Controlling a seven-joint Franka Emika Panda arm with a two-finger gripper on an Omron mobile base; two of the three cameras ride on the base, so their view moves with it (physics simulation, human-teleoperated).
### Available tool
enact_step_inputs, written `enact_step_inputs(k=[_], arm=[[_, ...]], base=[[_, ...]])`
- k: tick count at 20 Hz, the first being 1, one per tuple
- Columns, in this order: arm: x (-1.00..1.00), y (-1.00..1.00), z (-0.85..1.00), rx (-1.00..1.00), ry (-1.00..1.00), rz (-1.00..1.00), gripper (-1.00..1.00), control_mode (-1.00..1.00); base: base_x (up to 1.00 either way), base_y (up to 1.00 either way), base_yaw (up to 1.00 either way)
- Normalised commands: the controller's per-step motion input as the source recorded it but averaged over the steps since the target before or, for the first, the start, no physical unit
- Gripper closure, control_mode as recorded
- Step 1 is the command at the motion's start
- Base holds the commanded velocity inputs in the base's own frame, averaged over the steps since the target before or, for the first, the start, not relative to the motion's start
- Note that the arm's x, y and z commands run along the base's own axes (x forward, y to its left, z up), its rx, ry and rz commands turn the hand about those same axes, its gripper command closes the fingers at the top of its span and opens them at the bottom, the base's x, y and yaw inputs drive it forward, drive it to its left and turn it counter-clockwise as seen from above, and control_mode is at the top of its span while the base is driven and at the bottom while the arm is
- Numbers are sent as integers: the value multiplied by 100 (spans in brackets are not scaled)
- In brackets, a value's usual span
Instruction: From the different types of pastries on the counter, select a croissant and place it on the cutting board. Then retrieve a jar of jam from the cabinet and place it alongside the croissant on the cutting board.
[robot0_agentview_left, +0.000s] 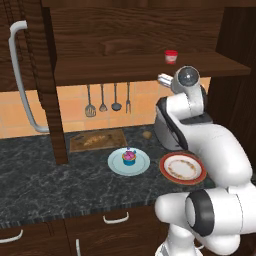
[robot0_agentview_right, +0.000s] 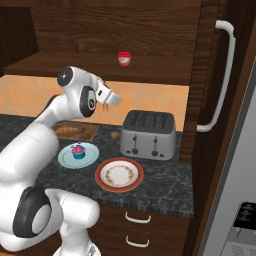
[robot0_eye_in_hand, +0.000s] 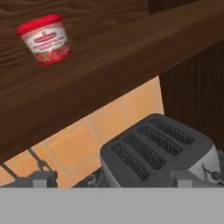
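The red jar of jam (robot0_agentview_left: 171, 56) (robot0_agentview_right: 124, 58) (robot0_eye_in_hand: 45, 39) stands on the plank shelf of the dark wooden cabinet (robot0_agentview_left: 140, 67). My gripper (robot0_agentview_left: 163, 78) (robot0_agentview_right: 113, 99) (robot0_eye_in_hand: 114, 179) hangs open just below the shelf's front edge, down and to one side of the jar, with nothing between its fingertips (robot0_eye_in_hand: 43, 178). The golden-brown croissant (robot0_agentview_left: 95, 140) (robot0_agentview_right: 67, 131) lies on the cutting board (robot0_agentview_left: 116, 135) (robot0_agentview_right: 90, 131) at the back of the dark counter (robot0_agentview_left: 40, 175). A pink cupcake (robot0_agentview_left: 129, 157) (robot0_agentview_right: 78, 149) sits on a pale blue plate (robot0_agentview_left: 142, 165). A small brown lump (robot0_agentview_left: 146, 134) (robot0_agentview_right: 115, 134) rests near the board.
A silver toaster (robot0_agentview_right: 148, 134) (robot0_eye_in_hand: 162, 148) stands on the counter right under my hand. A red-rimmed plate (robot0_agentview_left: 182, 167) (robot0_agentview_right: 119, 175) lies near the front edge. Utensils (robot0_agentview_left: 102, 100) hang on the tiled wall. A tall unit with a curved handle (robot0_agentview_right: 225, 75) closes the right side.
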Motion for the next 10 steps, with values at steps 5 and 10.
enact_step_inputs(k=[5,10], arm=[[-23,-23,100,-7,-31,8,-100,-100],[-3,-5,92,-9,-23,11,-100,-100]], base=[[0,0,0],[0,0,0]])
